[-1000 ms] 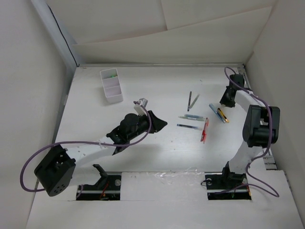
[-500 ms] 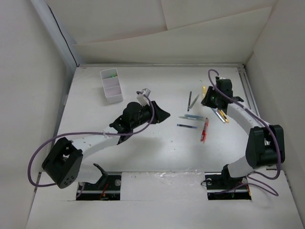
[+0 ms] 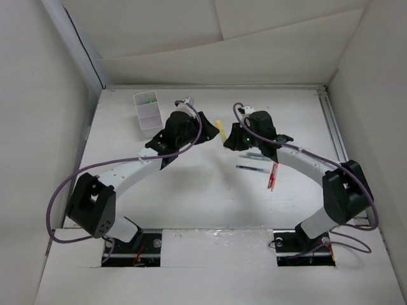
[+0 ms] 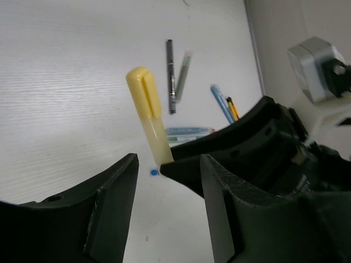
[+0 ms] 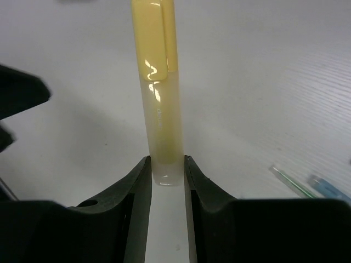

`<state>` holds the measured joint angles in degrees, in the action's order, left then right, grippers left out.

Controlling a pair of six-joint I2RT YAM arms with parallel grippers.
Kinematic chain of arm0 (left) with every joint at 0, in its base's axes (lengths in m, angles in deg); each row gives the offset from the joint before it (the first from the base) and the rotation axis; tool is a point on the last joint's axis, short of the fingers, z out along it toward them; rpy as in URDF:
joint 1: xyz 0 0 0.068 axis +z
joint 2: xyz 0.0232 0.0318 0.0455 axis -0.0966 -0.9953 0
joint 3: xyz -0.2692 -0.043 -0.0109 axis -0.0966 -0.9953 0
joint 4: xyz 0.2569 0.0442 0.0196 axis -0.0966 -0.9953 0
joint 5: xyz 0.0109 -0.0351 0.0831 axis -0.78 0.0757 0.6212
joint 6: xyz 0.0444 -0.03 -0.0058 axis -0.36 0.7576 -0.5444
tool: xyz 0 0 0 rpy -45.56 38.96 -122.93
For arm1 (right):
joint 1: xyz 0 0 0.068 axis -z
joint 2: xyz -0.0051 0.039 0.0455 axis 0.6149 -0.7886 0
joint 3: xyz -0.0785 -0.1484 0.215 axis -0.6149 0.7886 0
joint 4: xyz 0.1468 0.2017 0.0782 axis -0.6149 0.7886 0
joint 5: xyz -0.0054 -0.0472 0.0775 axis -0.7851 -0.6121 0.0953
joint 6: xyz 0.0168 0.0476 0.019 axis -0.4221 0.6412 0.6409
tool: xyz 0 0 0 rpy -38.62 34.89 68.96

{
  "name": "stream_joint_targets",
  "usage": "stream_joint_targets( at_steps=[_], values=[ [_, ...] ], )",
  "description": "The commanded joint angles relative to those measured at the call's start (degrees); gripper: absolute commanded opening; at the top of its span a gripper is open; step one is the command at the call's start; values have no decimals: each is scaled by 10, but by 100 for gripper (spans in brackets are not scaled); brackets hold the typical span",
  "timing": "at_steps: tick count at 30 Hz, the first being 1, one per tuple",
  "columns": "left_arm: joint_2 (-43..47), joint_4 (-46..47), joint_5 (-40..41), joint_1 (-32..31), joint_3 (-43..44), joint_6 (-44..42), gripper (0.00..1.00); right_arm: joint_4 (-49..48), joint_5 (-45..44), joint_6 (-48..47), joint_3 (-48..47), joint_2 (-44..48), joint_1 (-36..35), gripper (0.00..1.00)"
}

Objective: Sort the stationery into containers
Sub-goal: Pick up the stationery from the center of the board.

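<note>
My right gripper (image 5: pixel 167 164) is shut on a yellow highlighter (image 5: pixel 158 98) and holds it above the table's middle. In the top view the highlighter (image 3: pixel 220 129) sticks out of the right gripper (image 3: pixel 227 140) towards my left gripper (image 3: pixel 210 124). My left gripper (image 4: pixel 169 164) is open, and the highlighter (image 4: pixel 147 107) stands just beyond its fingertips, not between them. The white three-compartment box (image 3: pixel 148 114) stands at the far left with a green piece (image 3: pixel 150 100) in its far compartment. A red pen (image 3: pixel 273 175), a dark blue pen (image 3: pixel 252 168) and a teal pen (image 3: pixel 259 156) lie under the right arm.
In the left wrist view two grey pens (image 4: pixel 170 76) lie side by side, with a blue pen (image 4: pixel 220 102) and teal pens (image 4: pixel 189 131) past the right gripper's finger. White walls close the table on three sides.
My right gripper has swung left from the far right to the table's middle with the yellow highlighter. My left gripper has moved farther from the base, towards it.
</note>
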<state>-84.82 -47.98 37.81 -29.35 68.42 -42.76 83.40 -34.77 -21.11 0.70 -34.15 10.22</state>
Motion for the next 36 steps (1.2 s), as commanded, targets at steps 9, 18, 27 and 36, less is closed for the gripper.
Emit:
stream_joint_targets(
  at_steps=[9,18,27,36],
  values=[
    [-27,-103,153,41,72,-37,40,-87,58,-8,3,-3,-69,0],
    [-52,-56,73,73,58,-31,29,-87,70,-13,3,2,-86,0],
    [-11,-20,36,73,16,-20,46,-87,65,-13,3,-3,-86,0],
    [0,2,-23,73,1,-14,44,-87,78,-13,-2,-11,-86,0]
  ],
)
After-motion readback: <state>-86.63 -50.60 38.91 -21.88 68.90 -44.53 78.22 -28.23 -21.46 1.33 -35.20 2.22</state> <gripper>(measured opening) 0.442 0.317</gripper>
